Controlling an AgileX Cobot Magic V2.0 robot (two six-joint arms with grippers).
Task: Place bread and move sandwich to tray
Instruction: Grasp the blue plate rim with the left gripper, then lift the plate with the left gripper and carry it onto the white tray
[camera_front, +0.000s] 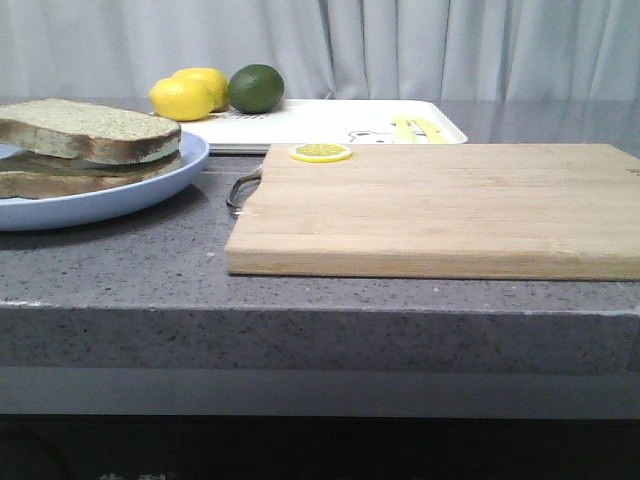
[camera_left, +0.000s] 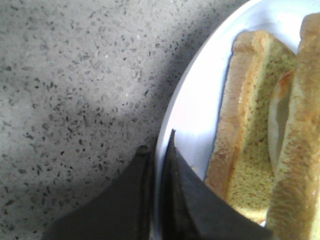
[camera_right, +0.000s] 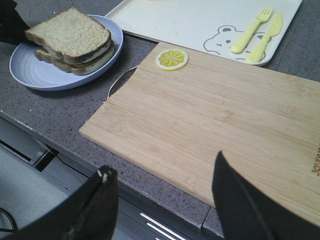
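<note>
At the plate's rim, the left claw pinches the edge, apparently to carry the sandwich trayward; the right claw hangs spread.

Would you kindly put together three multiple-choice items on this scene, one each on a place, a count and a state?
1. Where does the lemon slice lie?
A. on the blue plate
B. on the wooden cutting board's far corner
C. inside the white tray

2. How many whole fruits stand at the back?
A. one
B. five
C. three

3. What is the left tool doing?
A. closed on the rim of the blue plate
B. wide open above the board
C. holding the fork

Answers:
1 B: the front and right wrist views show the slice on the board's corner nearest the tray.
2 C: two lemons and one avocado show in the front view.
3 A: the left wrist view shows the plate's edge pinched between its fingers; the right tool is open.
</note>
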